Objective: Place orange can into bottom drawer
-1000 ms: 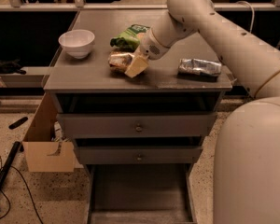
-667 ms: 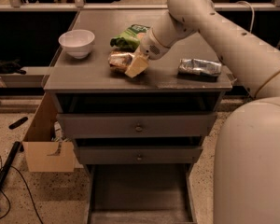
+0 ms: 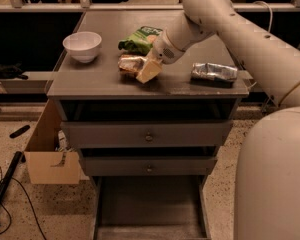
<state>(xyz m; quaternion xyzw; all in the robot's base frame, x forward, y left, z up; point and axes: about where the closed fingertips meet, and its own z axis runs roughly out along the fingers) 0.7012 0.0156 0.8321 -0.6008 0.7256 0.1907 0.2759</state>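
Gripper [image 3: 149, 70]: low on cabinet top [image 3: 90, 81], against right end of orange can [image 3: 128, 64]; clamped on it.
Can: on its side, mid-top.
Advice: keep the grip on the can and lift clear of green snack bag [image 3: 140, 39] just behind.
Bottom drawer [image 3: 149, 204]: open, near.
White bowl [image 3: 82, 45] left; foil packet [image 3: 214, 73] right; cardboard box [image 3: 47, 159] on floor, left.

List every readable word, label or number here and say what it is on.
No text can be read.
green snack bag: pale print, illegible.
orange can: pale label patches, illegible.
foil packet: no legible print.
gripper, at the orange can on the cabinet top: no markings seen.
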